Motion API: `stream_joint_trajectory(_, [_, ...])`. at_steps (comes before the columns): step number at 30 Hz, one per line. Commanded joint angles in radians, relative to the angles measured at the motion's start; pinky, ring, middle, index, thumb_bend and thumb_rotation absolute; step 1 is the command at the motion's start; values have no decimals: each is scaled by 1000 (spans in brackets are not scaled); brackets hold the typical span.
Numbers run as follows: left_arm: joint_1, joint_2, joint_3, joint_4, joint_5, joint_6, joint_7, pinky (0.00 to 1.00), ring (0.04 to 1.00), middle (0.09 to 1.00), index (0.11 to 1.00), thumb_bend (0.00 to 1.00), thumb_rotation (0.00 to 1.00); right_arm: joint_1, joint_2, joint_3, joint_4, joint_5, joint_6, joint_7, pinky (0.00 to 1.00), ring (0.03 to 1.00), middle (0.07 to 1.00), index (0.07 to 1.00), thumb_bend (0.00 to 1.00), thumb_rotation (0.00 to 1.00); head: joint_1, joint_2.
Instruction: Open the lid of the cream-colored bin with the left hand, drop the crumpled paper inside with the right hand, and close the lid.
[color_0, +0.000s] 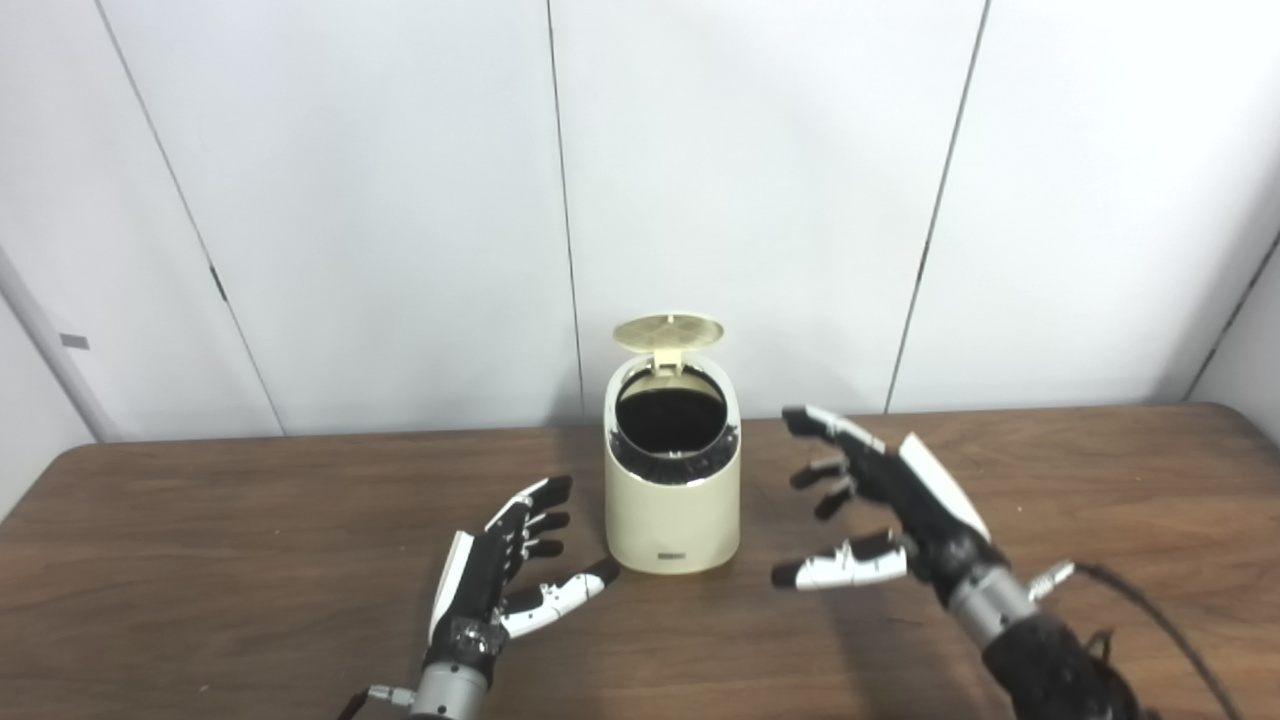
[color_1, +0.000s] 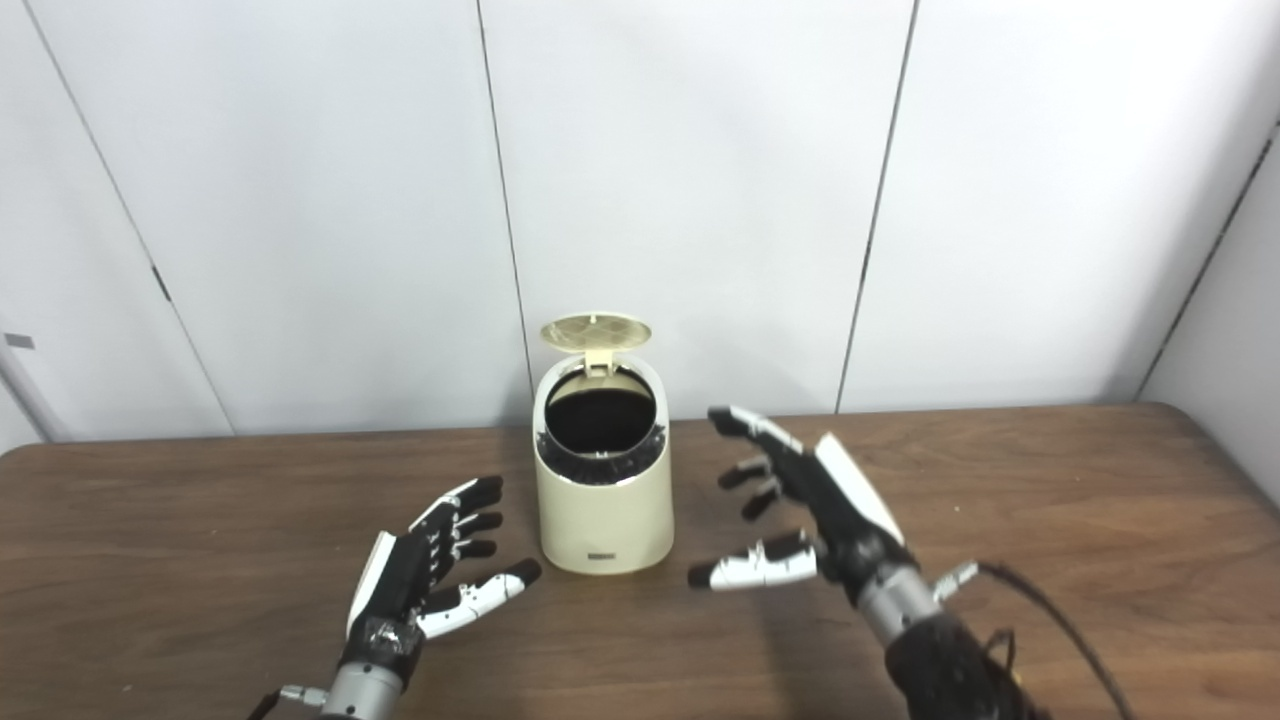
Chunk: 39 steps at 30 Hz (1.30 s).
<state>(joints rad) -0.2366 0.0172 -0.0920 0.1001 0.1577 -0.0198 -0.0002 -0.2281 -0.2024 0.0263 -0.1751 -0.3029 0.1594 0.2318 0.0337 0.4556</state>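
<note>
Beside the bin (color_0: 672, 500), both robot hands spread empty.

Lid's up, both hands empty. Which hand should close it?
Probably the right hand: it is raised higher, nearer the upright lid. The left hand sits low beside the bin base. Task names neither.

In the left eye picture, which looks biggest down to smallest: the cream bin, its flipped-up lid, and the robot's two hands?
1. Cream bin.
2. Right hand, though it sits nearer the camera.
3. Left hand, somewhat smaller in the picture.
4. Lid, seen almost edge-on.
</note>
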Motion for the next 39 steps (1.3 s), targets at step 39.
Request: stream_joint_trajectory(39, [-204,110,14,-188,-5,68,-97,764,903,929,946,861,265,19,52,-2,74,98,-180,-140,569,732,882,875,869,113,11,2])
